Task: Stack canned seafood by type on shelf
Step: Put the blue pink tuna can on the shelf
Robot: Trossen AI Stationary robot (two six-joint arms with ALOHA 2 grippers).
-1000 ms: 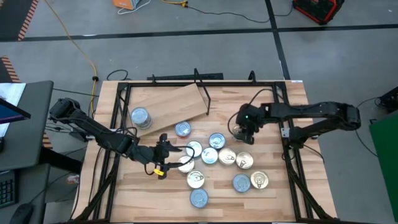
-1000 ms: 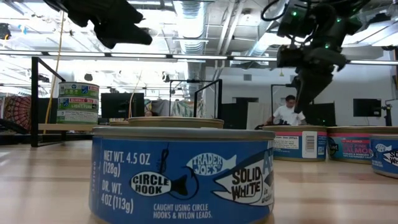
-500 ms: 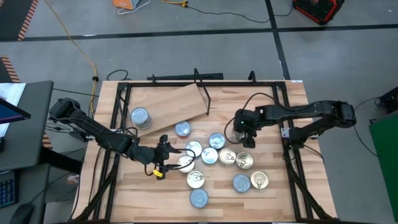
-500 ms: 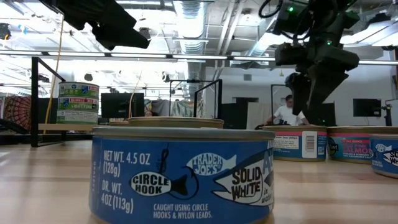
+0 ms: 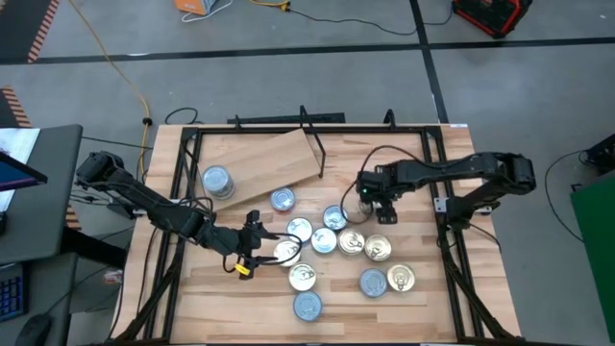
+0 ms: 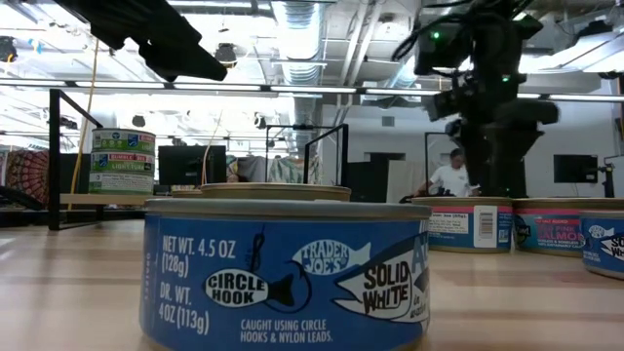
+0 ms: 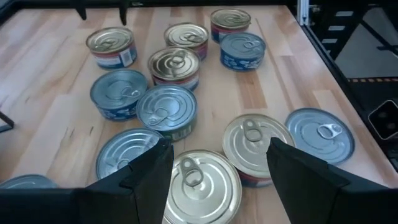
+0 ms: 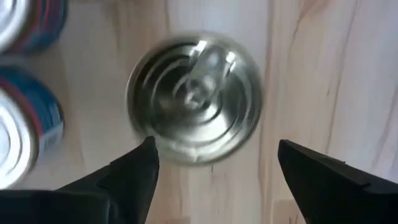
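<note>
Tabletop | both pincers apart | right wrist view alone: tin between fingers

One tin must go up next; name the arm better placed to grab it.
Right. The right gripper hangs straight above a gold-lidded tin, fingers open to either side. The left gripper is open too, but higher over crowded tins.

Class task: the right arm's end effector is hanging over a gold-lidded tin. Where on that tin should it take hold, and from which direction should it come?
Grip the gold-lidded tin across its round side wall, coming straight down from above. It lies flat, lid up, and the right end effector is not yet open wider than the lid. Bare wood flanks it on most sides; the blue-labelled tins stand apart.
</note>
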